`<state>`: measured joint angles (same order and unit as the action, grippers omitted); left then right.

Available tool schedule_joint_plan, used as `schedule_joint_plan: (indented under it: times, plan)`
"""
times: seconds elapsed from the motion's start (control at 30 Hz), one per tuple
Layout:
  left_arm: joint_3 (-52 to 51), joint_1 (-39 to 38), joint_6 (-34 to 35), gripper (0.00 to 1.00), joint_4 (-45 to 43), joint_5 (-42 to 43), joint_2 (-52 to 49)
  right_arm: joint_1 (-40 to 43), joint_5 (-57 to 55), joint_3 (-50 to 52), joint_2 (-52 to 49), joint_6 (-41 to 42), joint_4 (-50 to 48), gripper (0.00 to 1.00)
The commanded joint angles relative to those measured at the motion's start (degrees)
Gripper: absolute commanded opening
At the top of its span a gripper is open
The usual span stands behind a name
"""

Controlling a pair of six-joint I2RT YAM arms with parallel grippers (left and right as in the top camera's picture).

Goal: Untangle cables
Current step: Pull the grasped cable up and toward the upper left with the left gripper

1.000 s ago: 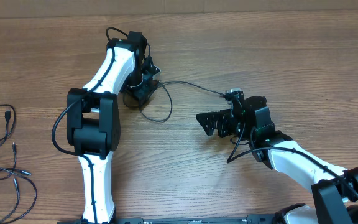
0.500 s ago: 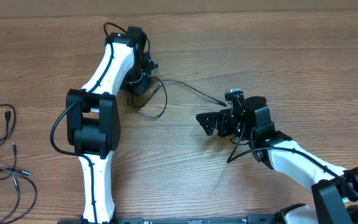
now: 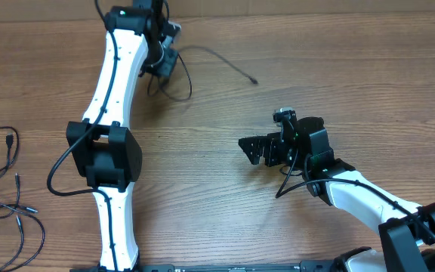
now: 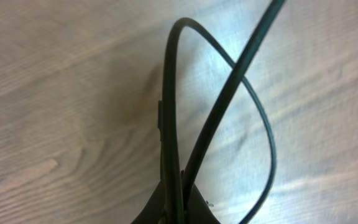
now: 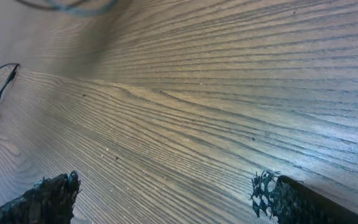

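Now the left tool (image 3: 164, 65) clenches a looped cable (image 4: 168, 81) at the counter's (image 3: 353, 60) far side; the right tool (image 3: 249, 149) stands released, empty. A hard pull could cinch the crossed loop into a tight knot.

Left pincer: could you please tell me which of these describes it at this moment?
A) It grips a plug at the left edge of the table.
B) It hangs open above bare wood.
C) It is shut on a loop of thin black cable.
C: the left pincer is shut on the thin black cable, whose loop rises straight out of its closed tips in the left wrist view.
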<state>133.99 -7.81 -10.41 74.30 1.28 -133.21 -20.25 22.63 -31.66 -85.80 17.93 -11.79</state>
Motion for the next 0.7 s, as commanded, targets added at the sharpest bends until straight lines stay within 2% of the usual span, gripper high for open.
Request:
schedule_joint_plan:
  times: [0.0, 0.33, 0.67]
  plan:
    - [1.9, 1.5, 7.4, 0.04, -2.2, 1.5, -0.5, 0.1, -0.1, -0.5, -0.2, -0.3, 0.2, 1.00]
    - [1.9, 7.7, 17.8, 0.04, -7.3, 1.5, -0.5, 0.1, -0.1, -0.5, -0.2, -0.3, 0.2, 1.00]
    - [1.4, 15.5, 18.4, 0.04, -7.5, 0.4, -0.5, 0.1, -0.1, -0.5, -0.2, -0.3, 0.1, 1.00]
